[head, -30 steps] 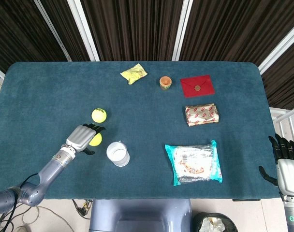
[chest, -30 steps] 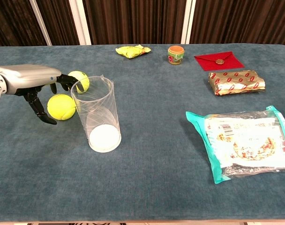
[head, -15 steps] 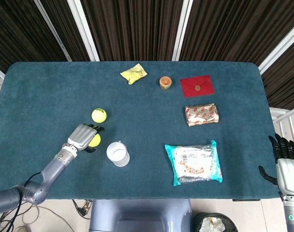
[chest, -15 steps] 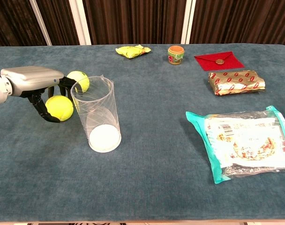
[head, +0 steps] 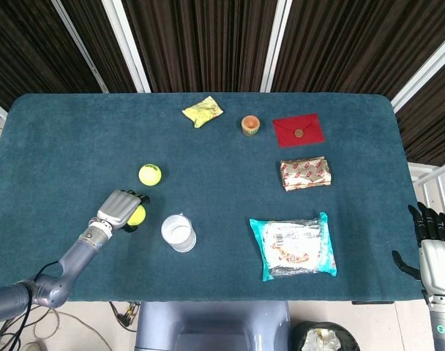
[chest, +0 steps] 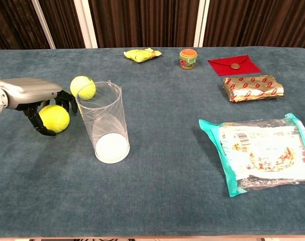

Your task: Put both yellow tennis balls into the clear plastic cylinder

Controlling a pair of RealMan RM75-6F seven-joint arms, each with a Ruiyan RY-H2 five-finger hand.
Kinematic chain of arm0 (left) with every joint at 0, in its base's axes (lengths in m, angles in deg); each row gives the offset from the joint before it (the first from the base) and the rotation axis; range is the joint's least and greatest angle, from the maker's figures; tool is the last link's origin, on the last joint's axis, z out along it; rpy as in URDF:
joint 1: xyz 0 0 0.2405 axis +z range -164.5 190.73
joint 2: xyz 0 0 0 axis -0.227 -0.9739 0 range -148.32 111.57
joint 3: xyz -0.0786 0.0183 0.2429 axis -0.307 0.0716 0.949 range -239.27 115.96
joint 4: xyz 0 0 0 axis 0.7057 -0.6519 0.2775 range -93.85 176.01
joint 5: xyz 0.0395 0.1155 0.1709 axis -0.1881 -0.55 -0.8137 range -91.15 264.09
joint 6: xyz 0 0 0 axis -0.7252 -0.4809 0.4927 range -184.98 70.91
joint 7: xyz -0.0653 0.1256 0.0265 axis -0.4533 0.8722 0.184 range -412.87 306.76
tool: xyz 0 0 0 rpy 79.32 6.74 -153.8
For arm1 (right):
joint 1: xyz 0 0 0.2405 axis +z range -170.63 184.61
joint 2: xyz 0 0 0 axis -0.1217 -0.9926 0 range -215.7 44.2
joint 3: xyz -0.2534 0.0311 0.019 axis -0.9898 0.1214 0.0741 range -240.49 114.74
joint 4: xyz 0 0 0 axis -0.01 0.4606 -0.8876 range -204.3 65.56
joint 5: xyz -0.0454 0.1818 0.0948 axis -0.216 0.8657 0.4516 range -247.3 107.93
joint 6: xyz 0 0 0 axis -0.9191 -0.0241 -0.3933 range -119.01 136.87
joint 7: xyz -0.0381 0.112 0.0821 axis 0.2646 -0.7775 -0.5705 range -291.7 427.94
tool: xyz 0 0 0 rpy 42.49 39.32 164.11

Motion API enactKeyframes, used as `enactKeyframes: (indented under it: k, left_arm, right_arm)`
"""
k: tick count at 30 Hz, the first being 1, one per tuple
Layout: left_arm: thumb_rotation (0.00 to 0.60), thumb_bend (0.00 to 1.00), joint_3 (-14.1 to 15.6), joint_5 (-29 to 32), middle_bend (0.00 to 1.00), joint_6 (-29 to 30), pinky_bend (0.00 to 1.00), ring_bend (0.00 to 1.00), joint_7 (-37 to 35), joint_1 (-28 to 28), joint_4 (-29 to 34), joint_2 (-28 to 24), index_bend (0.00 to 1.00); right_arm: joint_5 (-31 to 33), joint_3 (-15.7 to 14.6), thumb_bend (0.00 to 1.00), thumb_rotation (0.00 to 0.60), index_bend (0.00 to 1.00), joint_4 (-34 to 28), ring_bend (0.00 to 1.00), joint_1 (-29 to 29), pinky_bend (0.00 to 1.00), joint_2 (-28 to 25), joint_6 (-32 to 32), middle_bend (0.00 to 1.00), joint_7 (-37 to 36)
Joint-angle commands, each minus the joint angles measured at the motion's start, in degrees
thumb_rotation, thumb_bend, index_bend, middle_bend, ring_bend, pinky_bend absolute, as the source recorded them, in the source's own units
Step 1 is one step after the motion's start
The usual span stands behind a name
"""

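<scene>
One yellow tennis ball (head: 137,215) (chest: 54,117) sits inside the curled fingers of my left hand (head: 118,209) (chest: 29,93), which grips it from above, low over the table and left of the clear plastic cylinder (head: 178,232) (chest: 102,122). The cylinder stands upright with nothing in it. The second tennis ball (head: 150,174) (chest: 83,86) lies on the cloth just behind the cylinder's left side. My right hand (head: 431,245) hangs off the table's right edge with its fingers spread and nothing in them; the chest view does not show it.
A yellow packet (head: 203,111), an orange jar (head: 250,125) and a red envelope (head: 298,130) lie along the far side. A gold-and-red wrapped box (head: 305,173) and a teal-edged snack bag (head: 293,246) occupy the right half.
My left hand has closed its fingers round the near tennis ball and drawn it a little to the left, away from the cylinder. The right hand has not moved.
</scene>
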Motion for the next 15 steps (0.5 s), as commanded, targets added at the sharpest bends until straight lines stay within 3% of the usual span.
enactKeyframes:
  k: [1,6,15]
  left_arm:
    - [0.6,0.26,0.3,-0.5,0.47,0.5,0.49,0.37,0.0,0.1,-0.2,0.0,0.37]
    - [0.6,0.34,0.5,-1.8,0.51,1.8,0.56,0.43,-0.6,0.5,-0.5,0.1,0.42]
    - [0.6,0.35,-1.3,-4.7,0.51,6.7,0.56,0.44,-2.7,1.6,4.7,-4.5,0.43]
  right_arm:
    - [0.0,0.0,0.34,0.6,0.0,0.0,0.02,0.0,0.0,0.0,0.0,0.02,0.0]
    - [0.0,0.0,0.34,0.6,0.0,-0.1,0.02,-0.1,0.0,0.0,0.1,0.02,0.0]
    - [0.5,0.3,0.34,0.6,0.0,0.0,0.02,-0.2,0.0,0.0,0.1,0.02,-0.6]
